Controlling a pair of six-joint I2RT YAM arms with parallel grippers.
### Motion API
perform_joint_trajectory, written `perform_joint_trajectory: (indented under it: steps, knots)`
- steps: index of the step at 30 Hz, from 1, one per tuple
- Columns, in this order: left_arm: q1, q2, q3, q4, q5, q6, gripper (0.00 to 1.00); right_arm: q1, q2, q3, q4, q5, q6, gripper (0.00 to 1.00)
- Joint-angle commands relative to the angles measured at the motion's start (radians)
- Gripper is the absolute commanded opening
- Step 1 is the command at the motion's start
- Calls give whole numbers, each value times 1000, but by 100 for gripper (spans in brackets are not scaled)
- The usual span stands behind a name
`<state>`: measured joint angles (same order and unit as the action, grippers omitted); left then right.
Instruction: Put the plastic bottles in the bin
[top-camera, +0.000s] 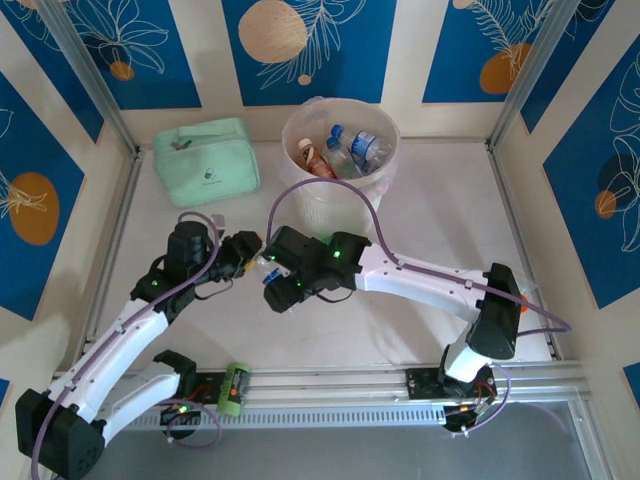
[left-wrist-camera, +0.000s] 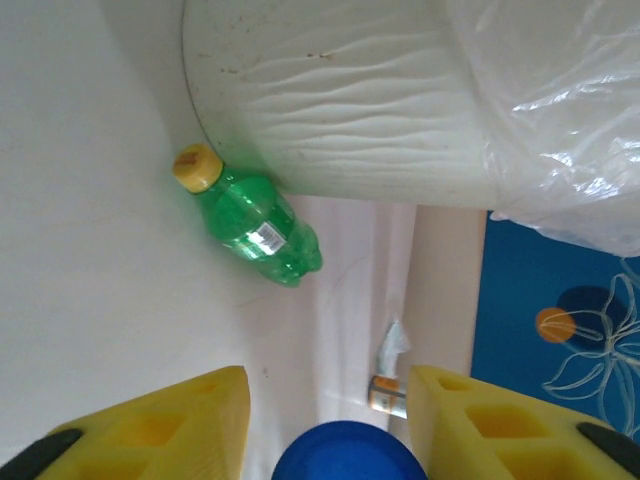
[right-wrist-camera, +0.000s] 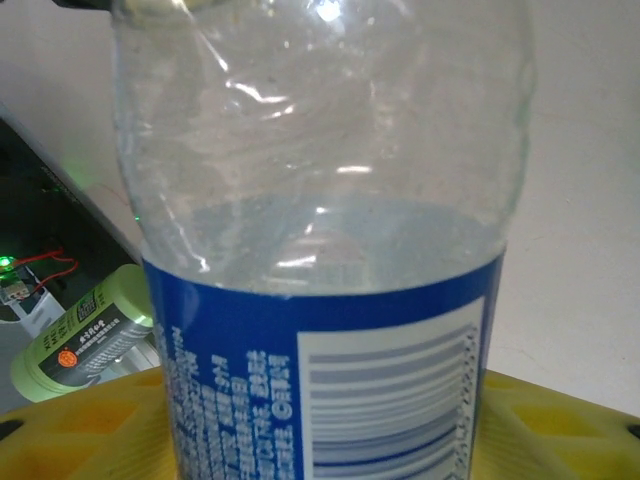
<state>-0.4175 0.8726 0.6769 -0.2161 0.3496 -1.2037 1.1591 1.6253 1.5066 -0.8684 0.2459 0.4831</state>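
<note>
**Top external view:** Your left gripper (top-camera: 255, 255) and right gripper (top-camera: 280, 288) stood tip to tip over the tabletop (top-camera: 440, 210), just short of the bin (top-camera: 388, 130). The clear bottle (top-camera: 268, 274) sat between them, and the arms hid most of it. Several bottles (top-camera: 345, 152) lay inside the bin. A mint pouch (top-camera: 205, 160) sat beside it.

**Left wrist view:** Your jaws flanked a blue cap (left-wrist-camera: 350, 458), which was cut off at the frame edge. I could not tell whether they pinched it. A green bottle (left-wrist-camera: 258, 228) lay outside the bin, against its wall.

**Right wrist view:** Your jaws appeared pinched on the clear bottle at its label, presumably steadying it for a hand-over. The contact itself was cropped. A pale green bottle (right-wrist-camera: 90, 340) lay behind, by the near rail.
</note>
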Motion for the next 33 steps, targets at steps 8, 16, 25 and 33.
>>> perform_joint_trajectory:
  steps: [8, 16, 25, 33]
  knots:
    - [-7, -9, 8, 13, 22, -4, 12, 2, -84, 32, 23, -13, 59, 70]
    - [-6, -25, -59, 249, 19, -150, 5, -68, -293, -58, 94, -7, 211, 91]
    - [-6, -25, -139, 603, 3, -297, 1, -302, -440, -259, 335, -431, 430, 94]
    - [-6, 8, -183, 820, -21, -399, 0, -297, -407, -312, 414, -505, 464, 93]
